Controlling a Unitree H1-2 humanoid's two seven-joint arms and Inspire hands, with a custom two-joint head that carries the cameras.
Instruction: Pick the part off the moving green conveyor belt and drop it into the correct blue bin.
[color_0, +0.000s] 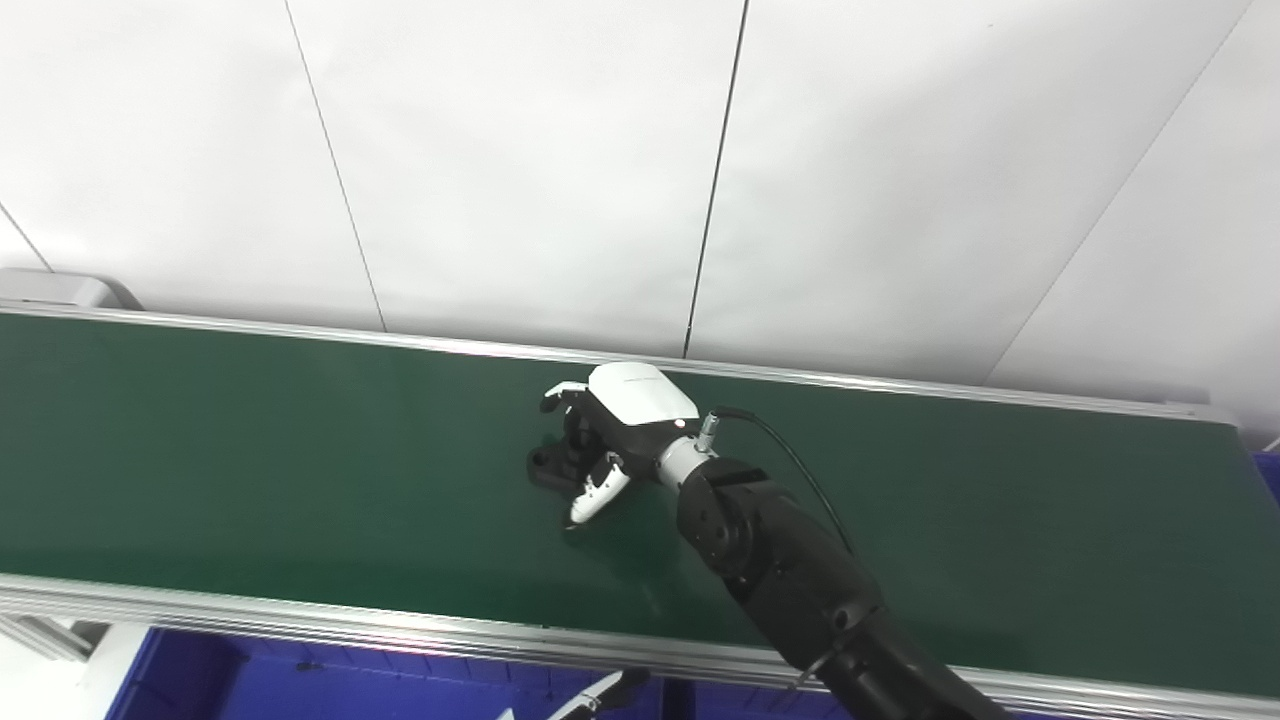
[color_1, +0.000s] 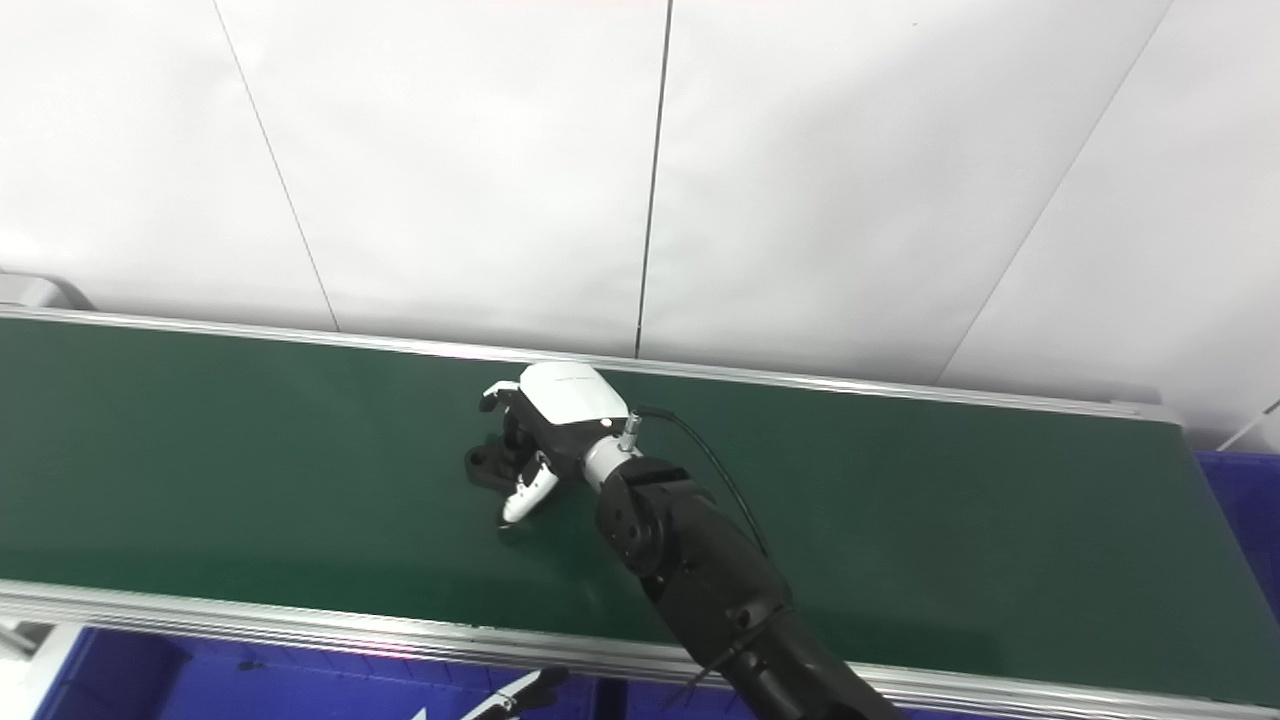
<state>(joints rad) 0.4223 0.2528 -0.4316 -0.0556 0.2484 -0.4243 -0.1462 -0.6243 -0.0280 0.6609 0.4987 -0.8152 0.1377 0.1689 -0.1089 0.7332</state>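
On the belt: the green conveyor belt (color_0: 250, 450) ran from 9 to 3 o'clock, its near and far rails both bare metal.
Right hand: the right hand (color_0: 610, 425) reached in from 5 o'clock, fingers curled down around the part – whether it was truly gripped, I could not tell.
Part: a small black part (color_0: 550, 467) lay on the belt mid-width, at the hand's 9 o'clock side, touching the fingers.
Open room: wide bare belt lay toward 9 and 3 o'clock.
Bins: a blue bin (color_0: 300, 685) sat below the near rail at 7 o'clock; another blue bin edge (color_0: 1268, 480) showed at 3 o'clock.
Left hand: only the tips of the left hand (color_0: 600, 695) showed at 6 o'clock – state unclear.
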